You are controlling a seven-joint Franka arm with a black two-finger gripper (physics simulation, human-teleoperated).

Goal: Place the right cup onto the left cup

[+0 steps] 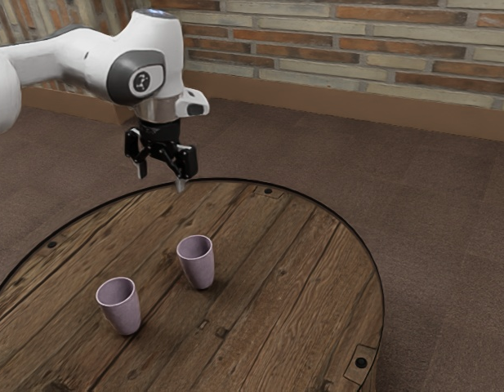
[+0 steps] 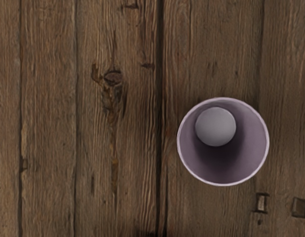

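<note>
Black and spread wide, the gripper (image 1: pixel 162 179) hangs in the upper left of the exterior view, its two fingers well apart from each other, with its tips above the far part of the round bench (image 1: pixel 301 327). Both cups are apart from it, lower in the frame.

Lilac, tapered and open-mouthed, the two cups stand upright on the wooden planks. The lower-left cup (image 1: pixel 121 310) is at the exterior view's lower left; the other cup (image 1: pixel 198 265) stands near it, a little higher and further to the exterior view's right, left of the middle of the frame. They stand separately, a strip of bench between them.

One cup is seen from above in the wrist view, and its round, pale grey bottom shows down inside, with dark shading beside it. A brick wall (image 1: pixel 358 41) runs across the top of the exterior view.
</note>
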